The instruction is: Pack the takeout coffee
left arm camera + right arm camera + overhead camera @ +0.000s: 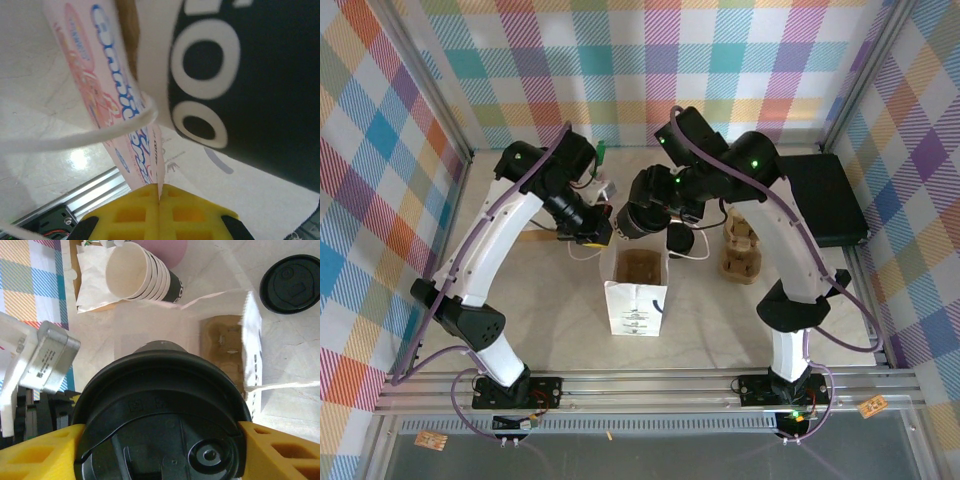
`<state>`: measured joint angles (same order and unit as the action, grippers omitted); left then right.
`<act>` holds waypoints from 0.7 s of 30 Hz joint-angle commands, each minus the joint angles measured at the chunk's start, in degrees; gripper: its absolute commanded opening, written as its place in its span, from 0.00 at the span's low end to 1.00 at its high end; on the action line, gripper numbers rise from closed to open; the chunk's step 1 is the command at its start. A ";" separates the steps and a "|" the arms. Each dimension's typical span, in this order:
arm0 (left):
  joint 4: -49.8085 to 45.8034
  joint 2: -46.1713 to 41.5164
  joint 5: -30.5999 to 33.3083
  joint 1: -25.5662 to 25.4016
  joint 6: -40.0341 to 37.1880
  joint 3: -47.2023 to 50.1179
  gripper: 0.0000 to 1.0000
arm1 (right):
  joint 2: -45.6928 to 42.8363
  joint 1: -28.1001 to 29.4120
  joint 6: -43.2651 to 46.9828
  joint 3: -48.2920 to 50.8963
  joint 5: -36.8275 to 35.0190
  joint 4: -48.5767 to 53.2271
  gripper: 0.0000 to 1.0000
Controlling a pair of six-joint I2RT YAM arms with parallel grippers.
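Yellow fingers [280, 452] of the right gripper [160, 440] stand apart, clamped on either side of the one takeout coffee [160, 405], which hangs black lid up at the open mouth of the single white paper bag [635, 300]. The left gripper [160, 197] has its two fingers [130, 215] pressed together on the bag's rim. One brown cardboard carrier [222, 342] lies inside the bag. On the counter [550, 320] beyond sit one loose black lid [290, 284] and one nested stack of about five paper cups [142, 275], standing upright.
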<state>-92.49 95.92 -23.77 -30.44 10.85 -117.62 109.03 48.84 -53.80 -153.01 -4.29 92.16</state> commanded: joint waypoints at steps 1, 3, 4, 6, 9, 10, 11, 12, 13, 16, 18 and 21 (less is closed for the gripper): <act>-8.85 -1.21 1.68 0.74 -1.00 -2.73 0.00 | -0.13 0.77 -1.81 -1.66 -1.24 7.29 0.40; -9.09 -1.44 1.88 0.86 -1.09 -2.56 0.00 | -0.18 0.73 -2.32 -1.59 -1.49 7.61 0.40; -9.20 -1.50 1.87 0.82 -1.18 -2.31 0.00 | -0.20 0.75 -2.66 -1.64 -1.70 7.89 0.40; -9.07 -1.78 1.88 0.91 -1.18 -1.48 0.00 | -0.09 0.73 -2.80 -1.63 -1.60 8.17 0.40; -8.85 -1.80 2.04 1.17 -1.01 -0.69 0.03 | 0.05 0.73 -2.73 -1.60 -1.85 9.02 0.40; -8.86 -1.79 2.19 1.27 -1.01 -0.69 0.06 | 0.10 0.66 -2.61 -1.61 -1.95 9.34 0.40; -8.93 -1.88 2.45 1.42 -0.88 -0.78 0.08 | 0.24 0.51 -2.55 -1.55 -1.99 9.83 0.41; -8.87 -2.00 2.66 1.53 -0.86 -1.00 0.09 | 0.19 0.32 -2.45 -1.36 -1.83 9.90 0.41; -8.89 -2.15 2.84 1.61 -0.71 -1.13 0.11 | 0.06 0.00 -2.52 -0.95 -1.61 9.88 0.41; -8.94 -2.40 3.27 1.91 -0.66 -1.39 0.19 | 0.38 -0.50 -2.36 -0.98 -1.25 9.73 0.41; -8.85 -2.51 3.37 2.05 -0.66 -1.32 0.21 | 0.57 -0.68 -2.36 -0.98 -1.24 9.88 0.41; -9.03 -2.60 3.72 2.22 -0.82 -0.95 0.24 | 0.96 -0.66 -2.45 -1.07 -0.68 9.86 0.41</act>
<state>-92.47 95.00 -20.49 -28.71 10.76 -118.65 109.06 48.38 -55.31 -153.14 -5.54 92.16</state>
